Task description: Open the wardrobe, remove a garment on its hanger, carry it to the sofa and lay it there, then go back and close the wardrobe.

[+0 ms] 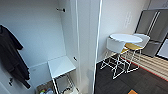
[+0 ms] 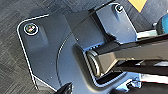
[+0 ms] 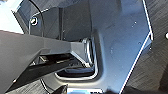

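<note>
While the head view gave us the open wardrobe (image 1: 75, 37), its door edge (image 1: 97, 45) toward us, and a dark garment (image 1: 12, 60) hanging at the left, the wrist views gave dark carpet (image 2: 10, 62). A round white desk (image 1: 125, 38) with white stools (image 1: 115, 47) stood before a grey fridge (image 1: 152, 27). Both our hands were open. The wardrobe's lower shelf (image 1: 61, 65) was blurred.

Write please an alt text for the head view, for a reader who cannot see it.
An open white wardrobe stands on the left, with a dark garment hanging at the left. To the right are a round white table with white chairs and a grey fridge.
</note>
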Robot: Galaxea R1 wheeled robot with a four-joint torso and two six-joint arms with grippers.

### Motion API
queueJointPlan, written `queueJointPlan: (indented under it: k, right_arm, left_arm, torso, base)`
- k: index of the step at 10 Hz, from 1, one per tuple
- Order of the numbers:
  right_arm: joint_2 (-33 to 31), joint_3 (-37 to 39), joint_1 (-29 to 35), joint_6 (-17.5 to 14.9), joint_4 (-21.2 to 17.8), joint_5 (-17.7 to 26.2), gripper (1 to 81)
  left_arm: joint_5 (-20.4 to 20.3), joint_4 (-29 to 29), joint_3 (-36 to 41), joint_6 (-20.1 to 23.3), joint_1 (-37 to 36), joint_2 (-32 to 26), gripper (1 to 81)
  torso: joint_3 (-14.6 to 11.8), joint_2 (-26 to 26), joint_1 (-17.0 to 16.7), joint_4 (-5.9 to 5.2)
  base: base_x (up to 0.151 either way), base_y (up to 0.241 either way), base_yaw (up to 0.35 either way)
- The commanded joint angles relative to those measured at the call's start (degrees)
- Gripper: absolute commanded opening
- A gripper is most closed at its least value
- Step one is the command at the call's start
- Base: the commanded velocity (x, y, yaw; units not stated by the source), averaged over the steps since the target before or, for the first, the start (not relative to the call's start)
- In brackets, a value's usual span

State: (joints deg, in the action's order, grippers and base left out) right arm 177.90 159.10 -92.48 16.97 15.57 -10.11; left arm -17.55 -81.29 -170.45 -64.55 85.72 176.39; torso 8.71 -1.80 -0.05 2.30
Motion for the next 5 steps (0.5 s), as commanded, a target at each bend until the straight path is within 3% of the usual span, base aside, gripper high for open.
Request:
queueJointPlan:
  k: [1, 5]
  right_arm:
    - [0.5, -0.3, 1.4, -0.1, 0.3, 2.7, 81.1]
    - [0.5, -0.1, 1.5, -0.1, 0.3, 2.7, 81.1]
  left_arm:
    - [2.0, -0.1, -0.6, 0.0, -2.0, -0.2, 81.1]
    - [2.0, -0.1, -0.6, 0.0, -2.0, -0.1, 81.1]
  torso:
    - [0.0, 0.0, 0.1, 0.00]
    - [0.0, 0.0, 0.1, 0.00]
  base:
    - [0.000, 0.000, 0.340]
    - [0.000, 0.000, 0.341]
